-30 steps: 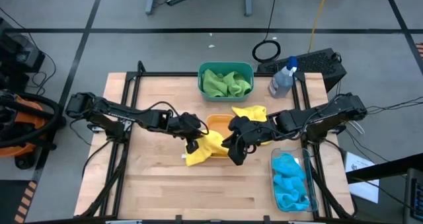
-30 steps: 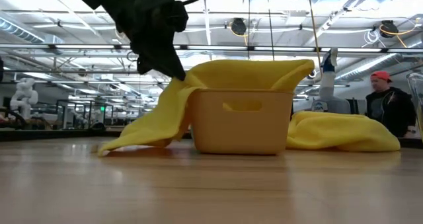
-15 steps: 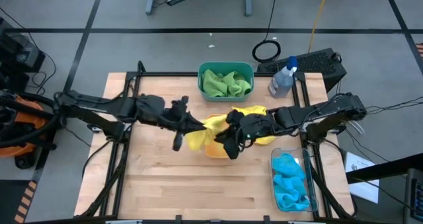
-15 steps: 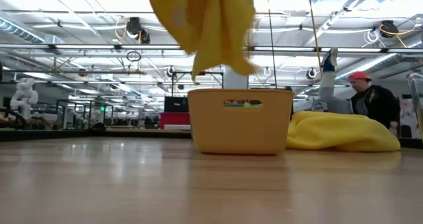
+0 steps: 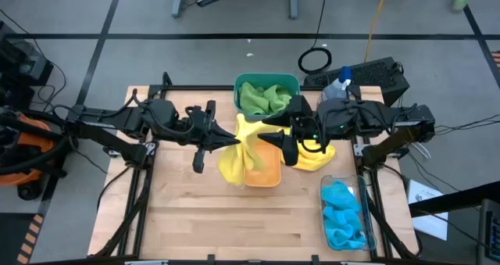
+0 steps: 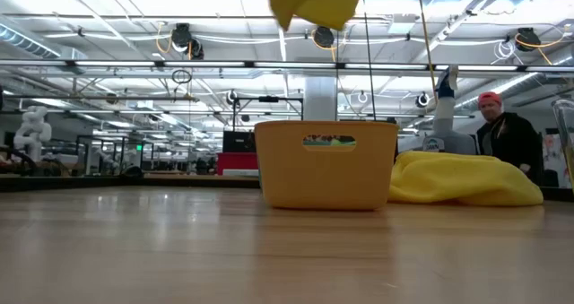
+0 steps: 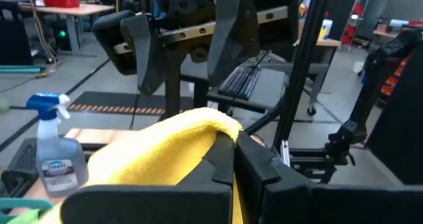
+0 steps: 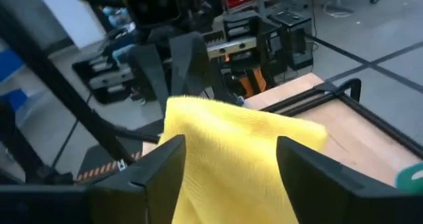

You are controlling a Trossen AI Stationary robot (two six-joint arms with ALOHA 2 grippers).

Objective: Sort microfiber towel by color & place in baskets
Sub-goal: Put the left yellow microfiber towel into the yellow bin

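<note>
The left end effector (image 5: 228, 139) is clamped shut on a yellow towel (image 5: 241, 152), holding it in the air over the orange basket (image 5: 266, 172) at mid-worktop (image 5: 180, 210). The right end effector (image 5: 275, 137), fingers spread apart around the same towel, grips nothing. A second yellow towel (image 5: 316, 157) lies just right of the basket.

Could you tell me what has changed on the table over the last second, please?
The left gripper, shut on a yellow towel, lifted it off the table and carried it over the orange basket, where it hangs. The right gripper rose with it and opened, its fingers now wide apart around the cloth. The other yellow towel, the green towels, blue towels and spray bottle stayed put.
</note>
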